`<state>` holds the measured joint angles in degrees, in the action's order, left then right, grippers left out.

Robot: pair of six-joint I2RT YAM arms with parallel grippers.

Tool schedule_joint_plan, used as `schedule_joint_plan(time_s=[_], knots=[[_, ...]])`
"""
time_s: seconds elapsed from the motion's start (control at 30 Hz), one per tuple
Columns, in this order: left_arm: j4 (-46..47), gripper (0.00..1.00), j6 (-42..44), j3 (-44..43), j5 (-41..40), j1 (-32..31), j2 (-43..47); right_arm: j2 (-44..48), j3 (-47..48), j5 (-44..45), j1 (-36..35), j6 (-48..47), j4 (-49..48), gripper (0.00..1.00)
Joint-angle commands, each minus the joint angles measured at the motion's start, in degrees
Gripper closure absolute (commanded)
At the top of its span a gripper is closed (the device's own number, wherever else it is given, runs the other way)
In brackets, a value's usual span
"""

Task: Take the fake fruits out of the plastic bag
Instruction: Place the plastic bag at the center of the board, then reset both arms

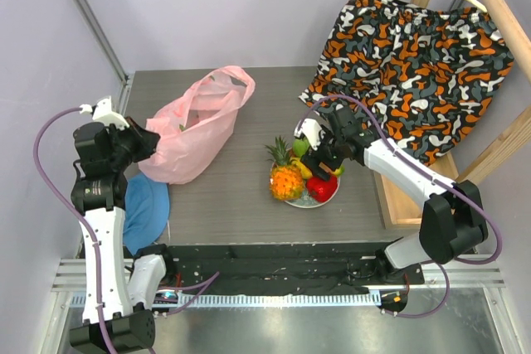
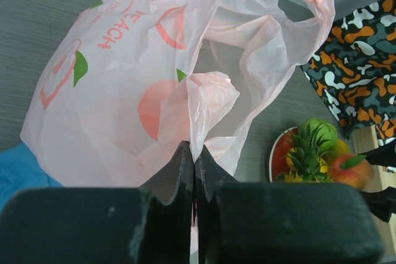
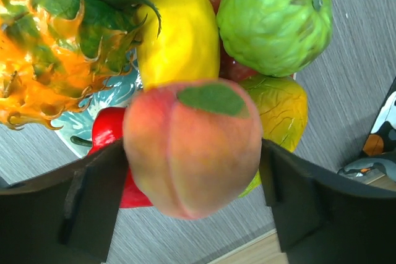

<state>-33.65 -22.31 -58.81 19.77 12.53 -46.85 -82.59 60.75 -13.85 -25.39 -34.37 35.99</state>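
The left wrist view is showing the left fingers (image 2: 176, 177) pressed together, pinching a fold of the plastic bag (image 2: 124, 91) at their tips. The right wrist view is revealing, unlike the top view, the right fingers (image 3: 93, 208) clamping the peach (image 3: 185, 153) between them, with the pineapple (image 3: 43, 72) lying beyond.

Crumpled pink plastic bag (image 1: 195, 126) lies left; glossy fake fruits (image 1: 290, 176) heaped right.
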Motion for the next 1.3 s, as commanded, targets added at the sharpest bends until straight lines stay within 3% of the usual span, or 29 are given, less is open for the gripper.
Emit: schedule_joint_plan(time_s=[0.0,0.13,0.23,0.27,0.33,0.37,0.6,0.77,1.0,1.27], knots=[[2.53,0.87,-0.72,-0.52,4.04,0.56,0.18,1.63,0.68,-1.1,0.07,2.81,-2.15,0.05],[3.41,0.71,-0.63,-0.96,6.5,0.56,-0.35,5.06,2.96,-1.44,0.07,4.31,-0.48,0.01],[4.2,0.47,-0.55,-1.4,7.82,0.65,-0.96,7.7,6.3,-0.75,0.07,5.89,1.8,0.0],[4.29,0.35,-0.46,-1.83,7.92,0.56,-1.31,8.14,7.88,0.21,0.07,8.07,2.24,0.0],[4.47,0.23,0.24,-2.45,8.18,0.56,-1.49,9.28,9.38,3.72,0.07,10.54,2.59,0.01],[4.56,0.01,0.85,-3.15,8.27,0.65,-1.66,9.63,10.43,5.39,-0.01,13.6,2.6,0.0],[3.94,0.0,6.39,-8.42,6.52,0.65,-1.49,12.88,11.24,24.29,0.16,24.17,2.6,0.0],[0.09,0.0,14.64,-9.49,-2.25,0.65,-0.26,18.5,4.47,33.35,0.16,25.84,1.19,0.0],[-3.79,0.0,17.21,-2.9,-12.55,1.35,2.38,20.45,-0.19,31.69,0.34,26.46,0.58,0.0],[-7.66,0.0,14.75,1.23,-14.06,-0.05,3.25,21.77,-2.21,31.43,2.17,26.55,-2.76,0.0]])
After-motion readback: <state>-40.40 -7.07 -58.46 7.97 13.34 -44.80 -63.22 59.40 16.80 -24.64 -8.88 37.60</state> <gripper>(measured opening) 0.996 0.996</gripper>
